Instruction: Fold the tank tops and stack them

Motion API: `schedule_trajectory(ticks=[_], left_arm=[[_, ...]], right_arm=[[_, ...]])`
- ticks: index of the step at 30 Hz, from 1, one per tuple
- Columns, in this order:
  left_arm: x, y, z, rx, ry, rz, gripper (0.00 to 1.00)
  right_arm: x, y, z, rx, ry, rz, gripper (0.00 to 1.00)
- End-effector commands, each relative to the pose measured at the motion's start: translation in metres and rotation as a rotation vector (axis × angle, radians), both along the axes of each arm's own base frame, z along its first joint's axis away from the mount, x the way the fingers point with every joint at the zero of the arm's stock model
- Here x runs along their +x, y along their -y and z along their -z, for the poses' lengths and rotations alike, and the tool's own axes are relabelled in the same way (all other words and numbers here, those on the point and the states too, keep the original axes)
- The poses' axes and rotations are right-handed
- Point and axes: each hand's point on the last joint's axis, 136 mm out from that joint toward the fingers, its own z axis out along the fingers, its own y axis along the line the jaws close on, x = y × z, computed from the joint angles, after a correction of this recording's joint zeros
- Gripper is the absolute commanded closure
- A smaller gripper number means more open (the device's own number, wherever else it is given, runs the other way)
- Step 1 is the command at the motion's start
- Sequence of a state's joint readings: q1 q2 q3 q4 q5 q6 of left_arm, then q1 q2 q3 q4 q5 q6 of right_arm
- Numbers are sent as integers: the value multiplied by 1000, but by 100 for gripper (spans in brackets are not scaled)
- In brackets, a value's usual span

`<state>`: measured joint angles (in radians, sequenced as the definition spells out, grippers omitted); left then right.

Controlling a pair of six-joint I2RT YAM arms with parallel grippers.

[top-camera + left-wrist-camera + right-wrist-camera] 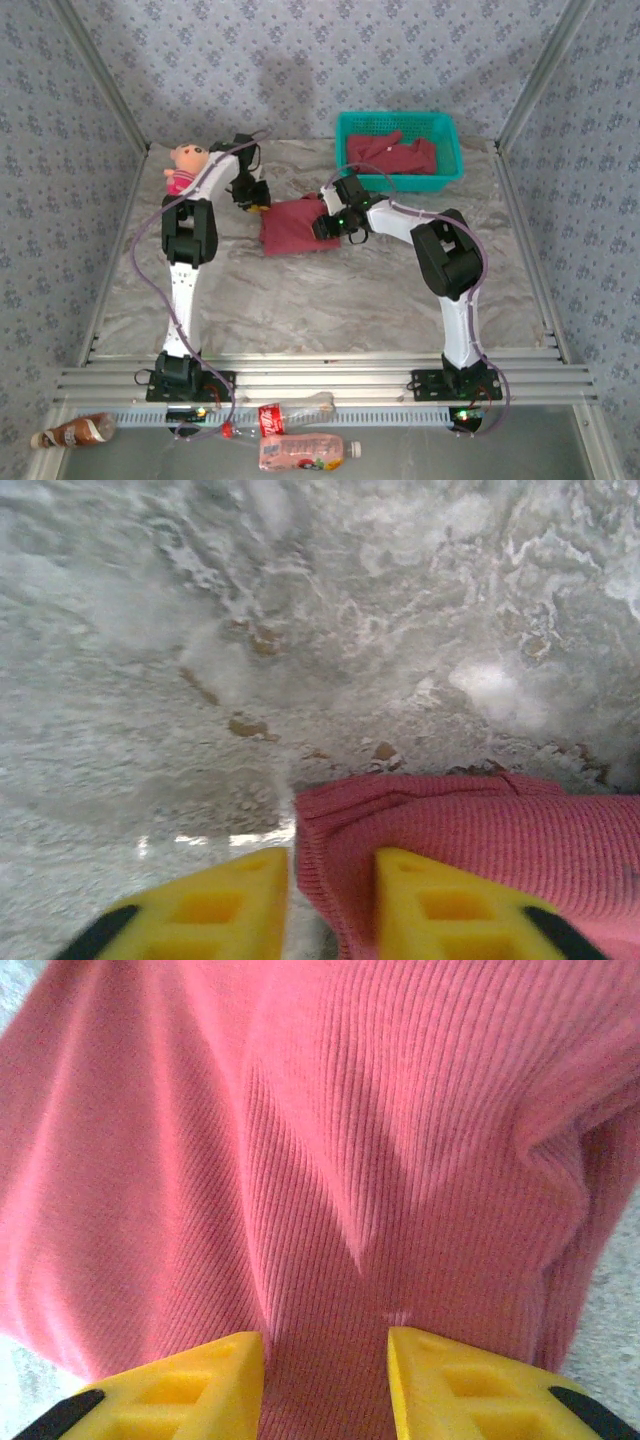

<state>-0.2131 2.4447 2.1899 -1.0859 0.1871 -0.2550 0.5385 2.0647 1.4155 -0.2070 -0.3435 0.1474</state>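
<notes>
Mid-table, the folded tank top (297, 226) lies flat. Left gripper (331, 870) is about a quarter open, straddling its corner, not clamped that I can see. Right gripper (325, 1350) is half-open over the middle, gripping nothing. The risk: if either one closes and lifts, a snagged layer drags the fold open. Spare tops (392, 155) wait in the basket (395, 117).

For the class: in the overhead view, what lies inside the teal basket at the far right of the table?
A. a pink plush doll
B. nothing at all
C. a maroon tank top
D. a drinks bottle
C: a crumpled maroon tank top lies inside the teal basket, while the plush doll sits on the far left of the table.
</notes>
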Motion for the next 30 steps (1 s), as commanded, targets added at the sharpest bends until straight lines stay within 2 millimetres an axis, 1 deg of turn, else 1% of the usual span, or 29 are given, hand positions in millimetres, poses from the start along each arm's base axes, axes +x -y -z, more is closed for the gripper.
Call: schedule_trajectory(ticks=[1,3,6,8,10,13,15,18,20,22,24,26,28,30], left_arm=[[0,-13,-18,52,17,-25,61],[-3,-10,-38,49,55,-37,55],[-18,-4,-62,28,93,-75,49],[-38,0,-65,22,77,-104,47],[-63,5,-58,14,39,-131,45],[-88,17,-46,-57,28,-181,42],[-100,21,-34,-88,9,-194,42],[-106,24,-16,-111,-9,-197,42],[-107,21,-7,-84,-18,-182,42],[-104,21,1,-86,-21,-174,42],[-100,26,5,-108,-18,-166,42],[-101,29,11,-123,-33,-164,45],[-101,28,15,-119,-41,-162,53],[-96,25,16,-113,-34,-162,64]], right_arm=[[20,-16,-53,80,118,19,61],[27,-23,-49,86,125,21,61],[42,-31,-37,92,159,45,61],[57,-34,-36,99,216,78,61],[70,-39,-32,76,245,85,60],[81,-40,-15,34,243,96,60],[84,-37,-6,-13,223,94,60],[94,-34,-8,-53,240,131,60],[91,-31,0,-85,204,132,60],[88,-32,1,-78,194,135,60],[85,-37,-2,-72,214,114,59],[85,-40,-16,-34,245,98,57],[85,-42,-33,9,259,88,54],[84,-40,-54,49,286,83,51]])
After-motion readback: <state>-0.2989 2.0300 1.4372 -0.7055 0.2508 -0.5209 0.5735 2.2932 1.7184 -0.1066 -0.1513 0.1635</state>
